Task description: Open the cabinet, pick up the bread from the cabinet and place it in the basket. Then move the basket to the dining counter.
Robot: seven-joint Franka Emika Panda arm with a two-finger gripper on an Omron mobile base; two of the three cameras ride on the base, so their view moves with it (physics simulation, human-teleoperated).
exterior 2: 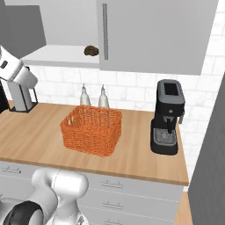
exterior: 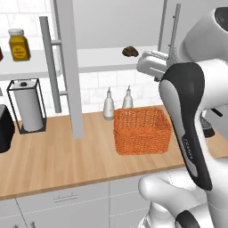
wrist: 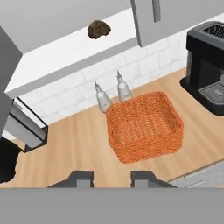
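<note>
Cabinet (exterior: 67, 67) door is swung open, its edge and bar handle facing the left base camera; the shelf inside is exposed. Bread (exterior: 130, 51), a small dark brown lump, sits alone on the white shelf toward the right, well above the counter and apart from everything. Basket (exterior 2: 92, 128), orange woven, stands empty on the wood worktop, almost directly below the bread and just in front of two pale bottles (exterior 2: 92, 97). Coffee machine (exterior 2: 167, 116) is to its right, well apart

Gripper (wrist: 112, 177) hangs back from the shelf, looking down over basket and bread; fingertips stand a little apart with nothing between them, so released and empty

Handling guess: the bread looks light, soft, irregular and a bit crumbly, not slippery. Best taken across its middle with a gentle squeeze, coming in from the front of the shelf since there's cabinet above. Too much force would probably crush it. The basket looks light and semi-stiff with mesh walls; one long wall rim is the likely hold, and it could tilt when lifted from one side
</note>
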